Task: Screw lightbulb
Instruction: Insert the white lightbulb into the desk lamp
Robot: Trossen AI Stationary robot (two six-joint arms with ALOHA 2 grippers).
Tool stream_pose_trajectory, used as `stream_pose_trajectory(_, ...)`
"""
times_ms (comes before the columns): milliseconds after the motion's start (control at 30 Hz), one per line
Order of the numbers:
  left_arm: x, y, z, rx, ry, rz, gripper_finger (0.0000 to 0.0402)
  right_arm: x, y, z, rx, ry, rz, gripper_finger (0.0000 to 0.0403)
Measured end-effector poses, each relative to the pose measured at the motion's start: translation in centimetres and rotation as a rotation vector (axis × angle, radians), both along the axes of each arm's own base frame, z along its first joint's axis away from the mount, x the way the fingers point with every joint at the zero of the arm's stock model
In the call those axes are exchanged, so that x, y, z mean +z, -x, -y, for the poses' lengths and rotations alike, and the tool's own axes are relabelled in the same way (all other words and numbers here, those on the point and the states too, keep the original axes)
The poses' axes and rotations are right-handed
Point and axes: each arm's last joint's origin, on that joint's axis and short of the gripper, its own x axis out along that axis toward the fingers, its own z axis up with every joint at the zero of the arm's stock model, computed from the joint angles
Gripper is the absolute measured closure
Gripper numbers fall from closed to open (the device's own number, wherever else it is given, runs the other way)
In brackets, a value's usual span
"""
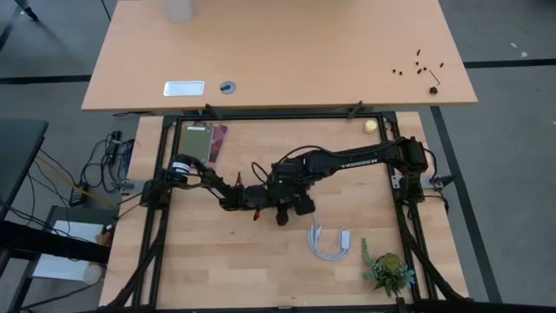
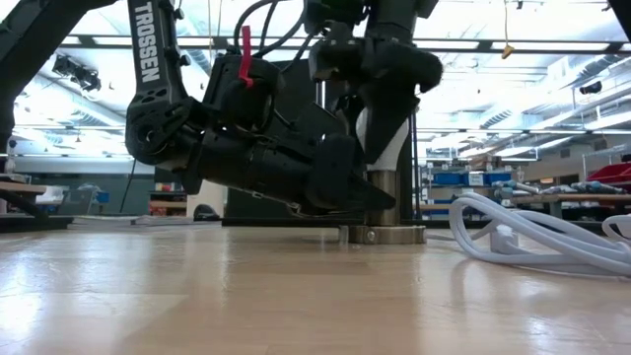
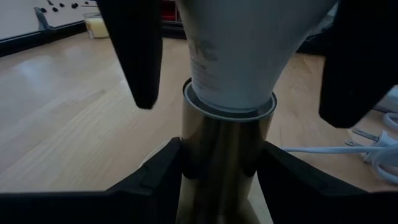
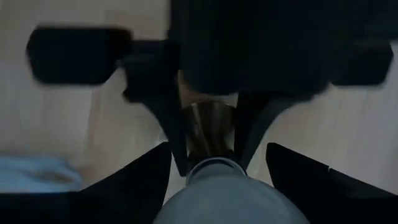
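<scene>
The frosted-white lightbulb (image 3: 242, 56) stands upright with its neck in the top of a metal socket post (image 3: 221, 155). The post rises from a round flat base (image 2: 383, 235) on the wooden table. My left gripper (image 3: 221, 180) lies low over the table and is shut on the post; it also shows in the low view (image 2: 360, 192). My right gripper (image 2: 389, 89) comes down from above over the bulb (image 4: 230, 202), a finger on either side of it (image 3: 137, 56). In the high view both grippers meet mid-table (image 1: 282, 202). My left gripper pinches the socket post (image 3: 186, 162) between its two fingers, below the post's rim. The fingers come level from the table's left and lie across the upright post. The post stands on its base on the table. My right gripper reaches down from above with its fingers (image 3: 357, 62) on two sides of the bulb's wide upper part (image 2: 394, 118). The place of contact is hidden by the gripper itself. The bulb stands upright, its neck in the socket.
A coiled white cable with plug (image 1: 328, 242) lies just right of the socket, near the front. A small potted plant (image 1: 388, 271) stands at the front right. A flat card-like object (image 1: 201, 142) lies at the far left and a small yellow item (image 1: 371, 127) at the far right.
</scene>
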Motion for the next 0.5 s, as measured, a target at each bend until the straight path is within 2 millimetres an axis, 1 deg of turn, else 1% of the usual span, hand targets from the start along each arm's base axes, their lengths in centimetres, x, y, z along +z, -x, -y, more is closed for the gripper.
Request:
stream_pose_trajectory(100, -0.02, 0.00, 0.00, 0.000, 0.000, -0.002, 0.0215, -0.02, 0.00, 0.09, -0.166, -0.041, -0.007, 0.0131)
stream_pose_trajectory(333, -0.05, 0.01, 0.00, 0.002, 0.004, -0.004, 0.0215, -0.05, 0.01, 0.19, -0.580, -0.112, -0.016, 0.0147)
stream_pose_trajectory(500, -0.10, 0.02, 0.02, -0.001, 0.029, -0.006, 0.0215, -0.08, 0.05, 0.24, -0.851, -0.163, -0.020, 0.0137)
